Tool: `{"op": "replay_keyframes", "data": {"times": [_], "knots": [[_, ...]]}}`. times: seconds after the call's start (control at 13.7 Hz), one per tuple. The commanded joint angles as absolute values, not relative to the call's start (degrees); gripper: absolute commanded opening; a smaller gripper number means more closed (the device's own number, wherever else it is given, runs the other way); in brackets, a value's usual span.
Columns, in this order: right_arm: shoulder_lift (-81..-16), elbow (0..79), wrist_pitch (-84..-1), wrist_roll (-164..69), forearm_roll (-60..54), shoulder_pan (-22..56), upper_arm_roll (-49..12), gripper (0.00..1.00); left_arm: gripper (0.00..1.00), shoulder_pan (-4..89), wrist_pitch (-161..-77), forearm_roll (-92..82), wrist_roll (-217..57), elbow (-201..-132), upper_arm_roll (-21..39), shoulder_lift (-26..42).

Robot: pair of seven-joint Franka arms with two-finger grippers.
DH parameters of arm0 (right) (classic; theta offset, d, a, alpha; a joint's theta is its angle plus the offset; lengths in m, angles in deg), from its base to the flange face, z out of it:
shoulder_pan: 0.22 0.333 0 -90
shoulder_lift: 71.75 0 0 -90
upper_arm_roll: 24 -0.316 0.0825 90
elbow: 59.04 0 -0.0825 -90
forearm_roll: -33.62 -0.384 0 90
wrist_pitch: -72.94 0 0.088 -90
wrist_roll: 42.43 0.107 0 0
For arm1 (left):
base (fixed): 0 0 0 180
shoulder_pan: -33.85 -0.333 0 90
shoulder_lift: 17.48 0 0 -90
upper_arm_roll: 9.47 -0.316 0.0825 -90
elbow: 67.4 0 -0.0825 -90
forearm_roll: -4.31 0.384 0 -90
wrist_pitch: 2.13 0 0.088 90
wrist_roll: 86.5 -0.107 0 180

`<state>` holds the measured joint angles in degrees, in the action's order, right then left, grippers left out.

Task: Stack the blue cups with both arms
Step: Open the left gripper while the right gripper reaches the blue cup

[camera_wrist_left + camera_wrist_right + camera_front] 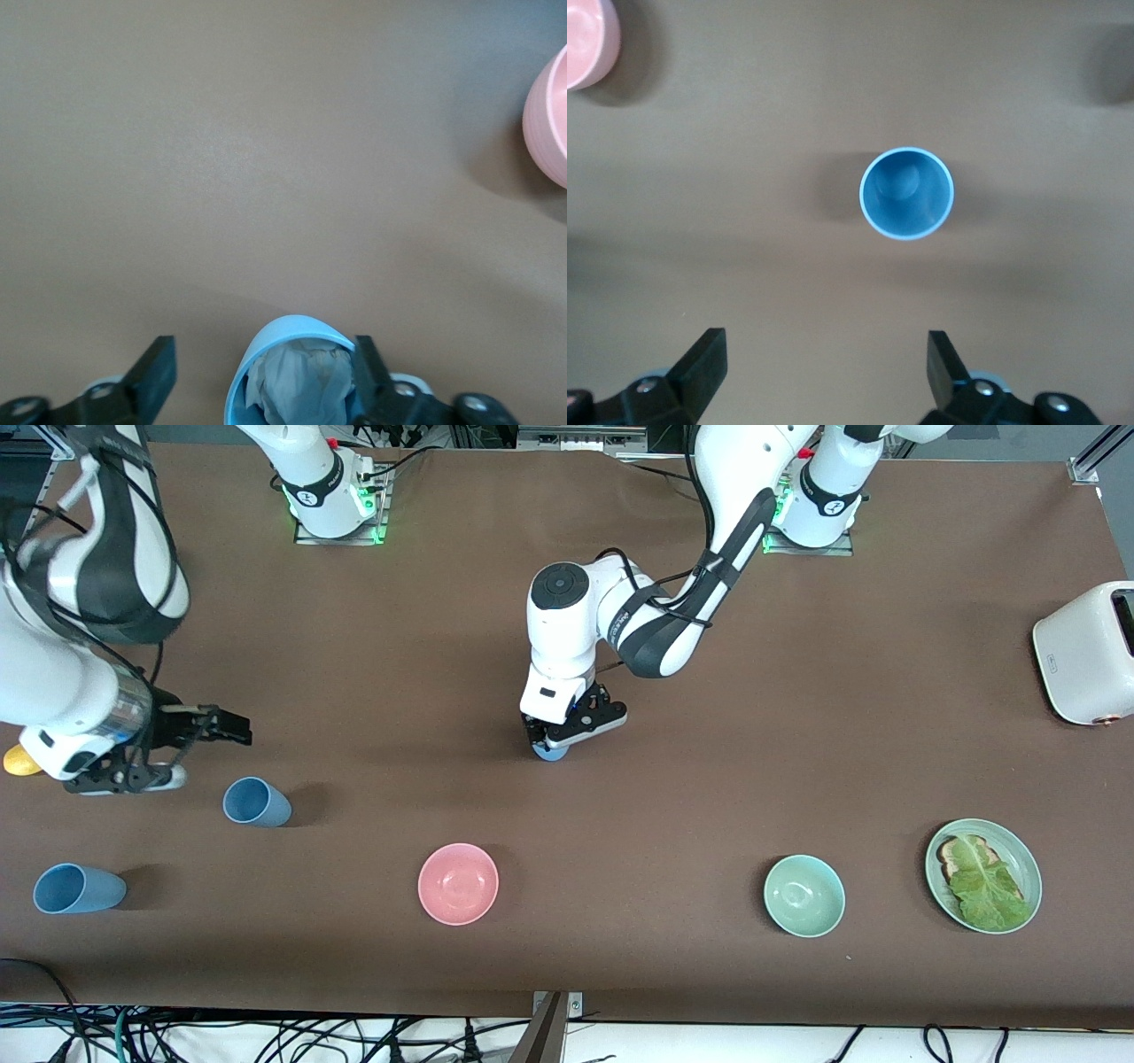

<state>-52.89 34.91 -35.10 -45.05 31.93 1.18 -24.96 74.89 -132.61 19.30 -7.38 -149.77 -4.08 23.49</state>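
Observation:
One blue cup [551, 753] stands on the brown table [709, 779] at its middle, mostly hidden under my left gripper [558, 737]. In the left wrist view this cup [292, 332] sits between the fingers of the left gripper [261, 372]. The gripper is open: one finger [368, 363] is against the cup and the other stands well apart. Something pale and crumpled shows inside. A second blue cup [257, 802] stands toward the right arm's end. My right gripper [133, 779] hangs open beside it, with the cup [906, 193] ahead of its empty fingers [704, 359]. A third blue cup [78, 888] is nearer the front camera.
A pink bowl [458, 883], a mint-green bowl [803, 895] and a green plate with toast and lettuce [983, 875] line the table's near side. A white toaster [1085, 651] sits at the left arm's end. A yellow object [22, 762] lies by the right arm.

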Motion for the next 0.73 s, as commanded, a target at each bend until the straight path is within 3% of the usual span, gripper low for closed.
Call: {"op": "replay_keyframes", "data": {"times": [0.0, 0.29, 0.66], "knots": [[-50.8, 36.5, -39.9, -46.2, 32.1, 1.0, -25.1, 1.0, 1.0, 74.5, -131.7, 19.8, -9.2, -152.5, -3.7, 18.5], [-50.3, 44.0, -51.9, -49.7, 32.1, 0.9, -25.0, 1.0, 1.0, 73.7, -127.6, 15.6, -15.0, -151.9, -3.7, 15.1], [-46.9, 44.8, -56.2, -49.9, 32.1, 0.8, -24.9, 1.0, 1.0, 71.3, -114.5, 9.8, -24.2, -143.9, -3.9, 13.5]]}}
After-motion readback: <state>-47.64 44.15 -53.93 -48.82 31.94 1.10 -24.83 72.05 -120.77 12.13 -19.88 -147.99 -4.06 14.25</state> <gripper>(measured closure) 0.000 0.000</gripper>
